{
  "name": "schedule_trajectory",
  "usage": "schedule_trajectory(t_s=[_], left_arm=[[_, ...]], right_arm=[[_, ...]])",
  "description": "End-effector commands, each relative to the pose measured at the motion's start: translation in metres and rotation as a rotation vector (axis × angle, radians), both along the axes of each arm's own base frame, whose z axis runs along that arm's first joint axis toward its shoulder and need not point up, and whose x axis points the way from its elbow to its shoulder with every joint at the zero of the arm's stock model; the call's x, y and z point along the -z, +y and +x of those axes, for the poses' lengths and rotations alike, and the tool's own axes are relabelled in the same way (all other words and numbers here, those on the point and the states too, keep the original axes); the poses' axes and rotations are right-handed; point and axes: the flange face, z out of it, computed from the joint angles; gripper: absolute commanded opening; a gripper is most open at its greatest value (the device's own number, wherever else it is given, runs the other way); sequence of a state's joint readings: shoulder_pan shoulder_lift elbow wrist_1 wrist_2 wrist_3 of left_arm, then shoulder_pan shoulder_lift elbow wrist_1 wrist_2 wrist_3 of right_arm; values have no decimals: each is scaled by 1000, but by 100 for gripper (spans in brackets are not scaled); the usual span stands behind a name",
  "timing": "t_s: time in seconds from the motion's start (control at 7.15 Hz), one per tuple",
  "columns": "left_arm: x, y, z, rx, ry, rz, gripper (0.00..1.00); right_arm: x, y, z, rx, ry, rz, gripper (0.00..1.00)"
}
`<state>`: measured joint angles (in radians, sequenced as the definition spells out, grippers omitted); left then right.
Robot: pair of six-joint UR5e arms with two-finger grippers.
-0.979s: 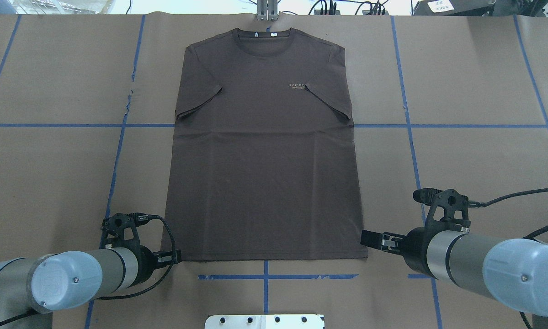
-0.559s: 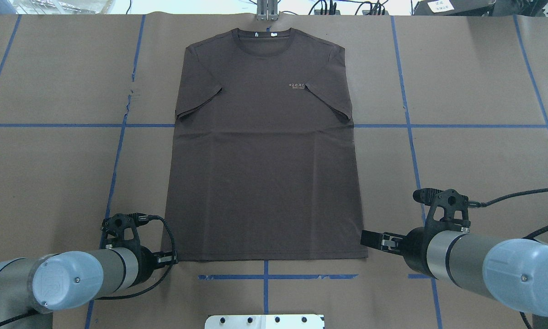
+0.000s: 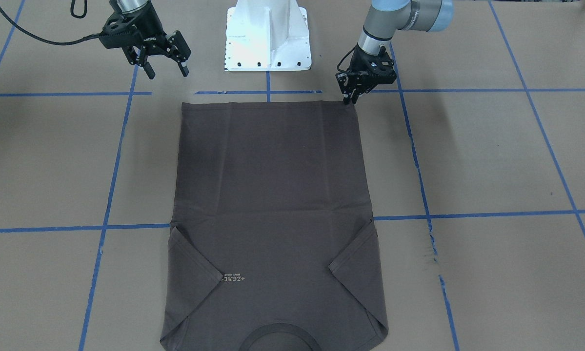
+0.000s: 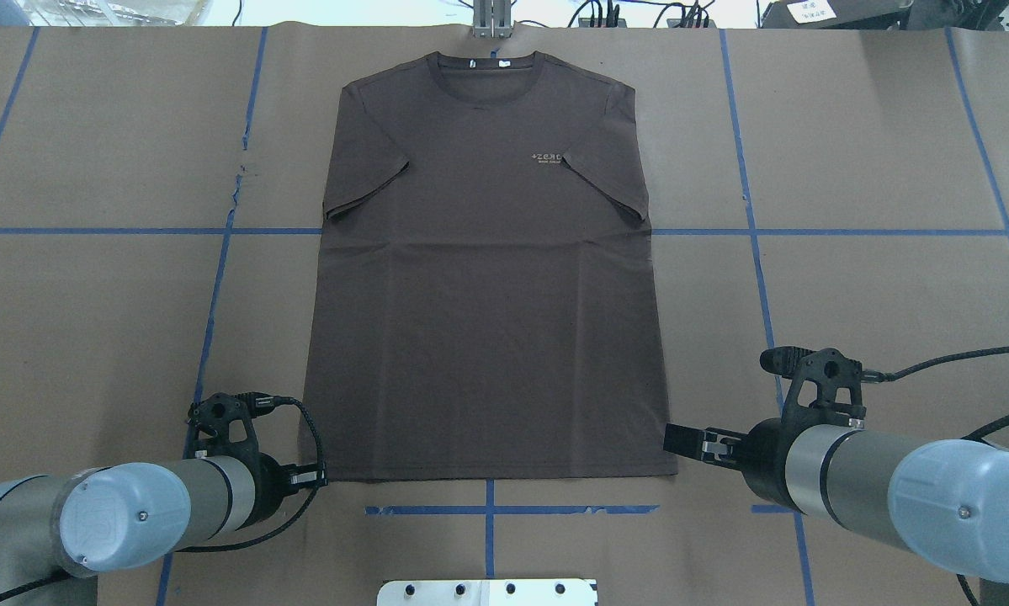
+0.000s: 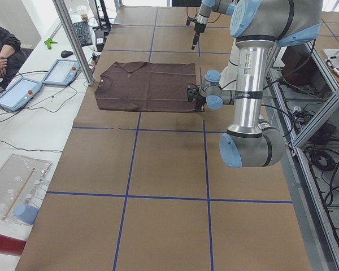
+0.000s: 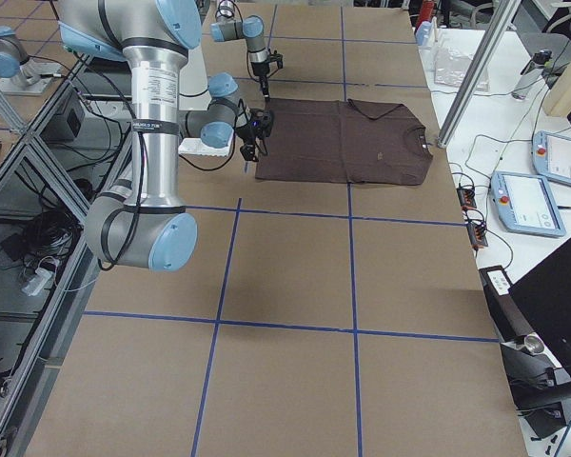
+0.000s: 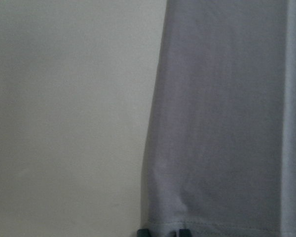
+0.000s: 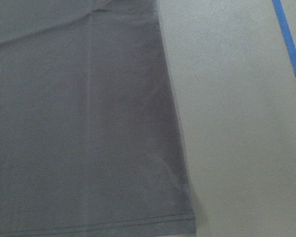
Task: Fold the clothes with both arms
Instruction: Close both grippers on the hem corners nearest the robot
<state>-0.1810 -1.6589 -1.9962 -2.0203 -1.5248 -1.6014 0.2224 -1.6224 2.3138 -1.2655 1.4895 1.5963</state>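
Note:
A dark grey-brown T-shirt lies flat on the table, front up, with its collar at the far edge and both sleeves folded in. My left gripper points down at the hem's left corner, closing on the cloth there. The left wrist view shows its fingertips at the hem of the T-shirt. My right gripper hangs open above the table beside the hem's right corner. The right wrist view shows that corner of the T-shirt lying flat, with no fingers in sight.
Brown paper with blue tape lines covers the table. The white pedestal base stands between the arms, just in front of the hem. A metal clamp sits past the collar. Tablets and a person are at the far end.
The left gripper has closed further at the hem corner. The right arm and the T-shirt have stayed in place.

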Motion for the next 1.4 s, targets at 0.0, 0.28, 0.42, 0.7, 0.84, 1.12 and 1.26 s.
schedule_trajectory(t_s=[0.0, 0.28, 0.42, 0.7, 0.84, 1.12, 1.26], left_arm=[[3, 0, 0, 0, 6, 1, 0], [7, -1, 0, 5, 14, 3, 0], [12, 0, 1, 3, 23, 5, 0], [14, -7, -2, 24, 28, 13, 0], [18, -8, -4, 35, 34, 20, 0], [23, -11, -8, 59, 42, 38, 0], [23, -10, -8, 57, 43, 38, 0]], right_arm=[[-2, 0, 0, -2, 6, -1, 100], [-23, -3, -21, -90, 33, -52, 78], [-28, -2, -34, -107, 43, -49, 67], [-69, 2, -60, -133, 137, -22, 63], [-70, 9, -71, -131, 134, -32, 62], [-61, 16, -81, -141, 111, -33, 51], [-62, 19, -84, -134, 114, -32, 51]])
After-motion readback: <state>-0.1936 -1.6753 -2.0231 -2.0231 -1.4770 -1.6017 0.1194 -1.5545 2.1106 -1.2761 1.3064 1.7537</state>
